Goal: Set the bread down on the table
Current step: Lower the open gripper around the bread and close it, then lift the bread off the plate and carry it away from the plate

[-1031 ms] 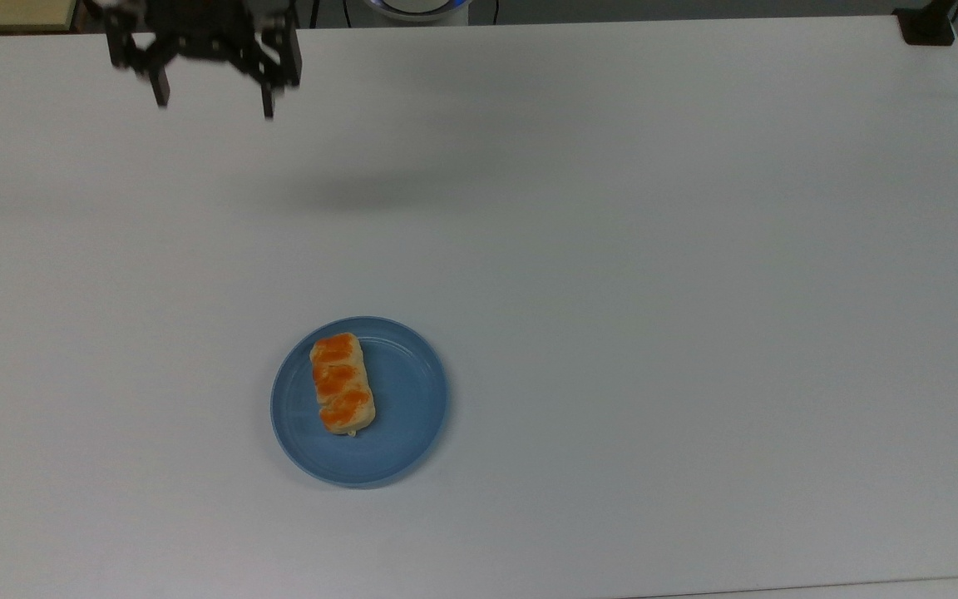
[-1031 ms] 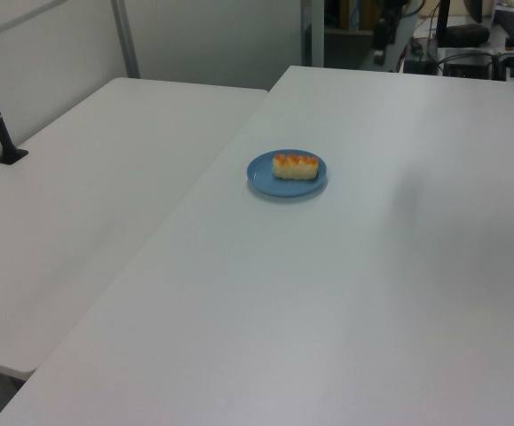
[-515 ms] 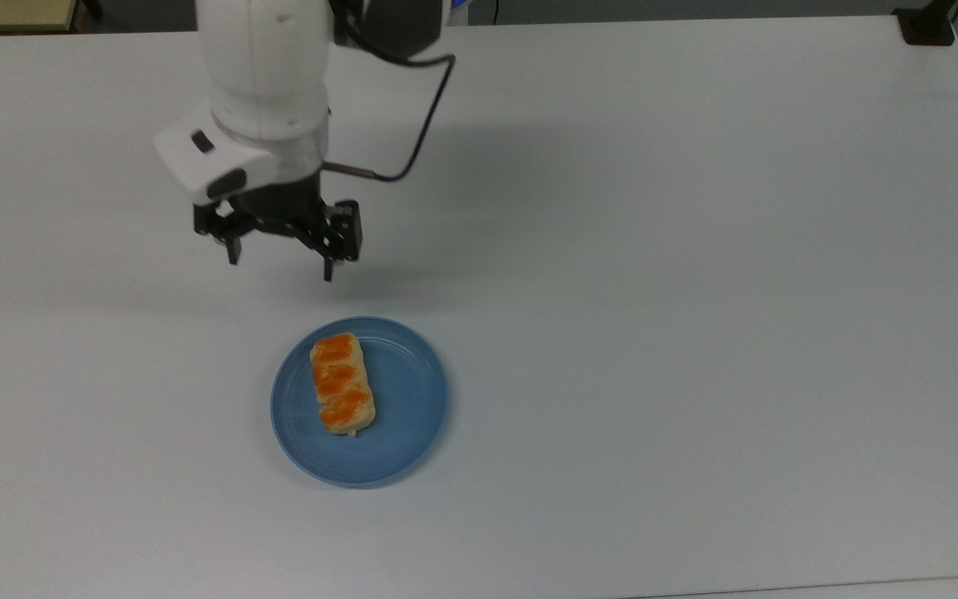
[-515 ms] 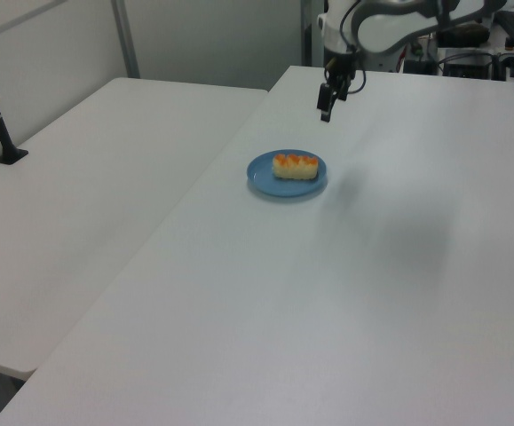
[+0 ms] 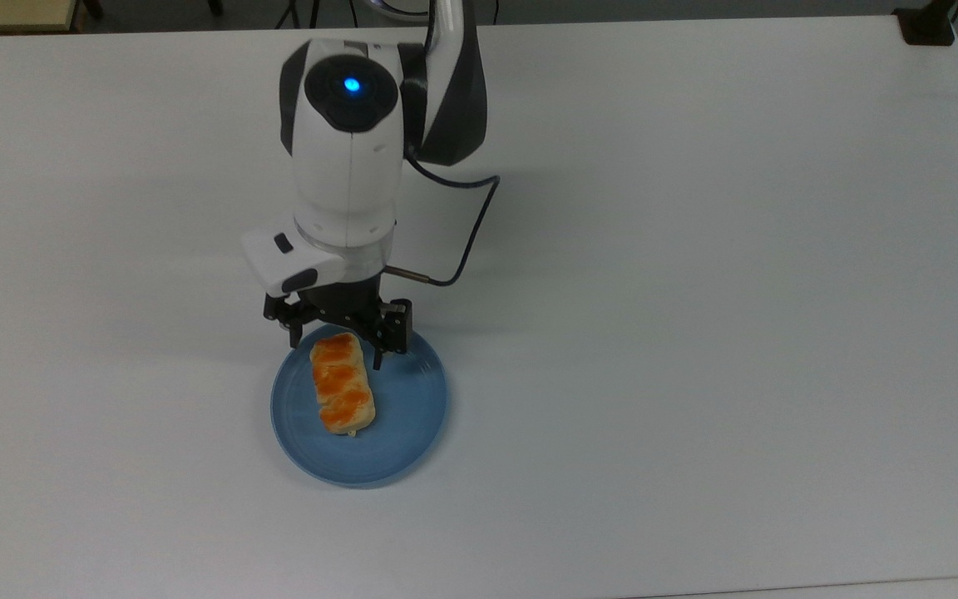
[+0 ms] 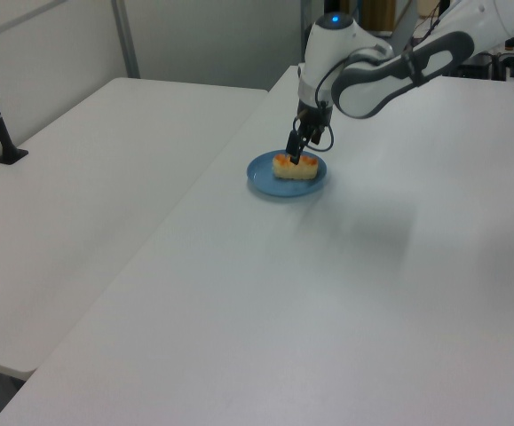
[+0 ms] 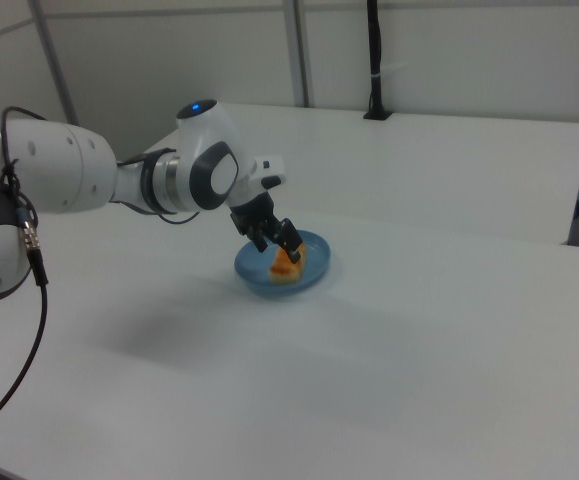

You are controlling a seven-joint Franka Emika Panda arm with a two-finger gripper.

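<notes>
Toward the near edge of the white table [image 5: 695, 333], the bread [image 5: 343, 383] lies on a round blue plate [image 5: 400, 424], on the plate's half toward the top view's left. Over the roll's far end hangs the gripper [image 5: 336, 349], fingers apart, straddling it.

No text, label, brand, number or sign can be read on anything in the three views.
</notes>
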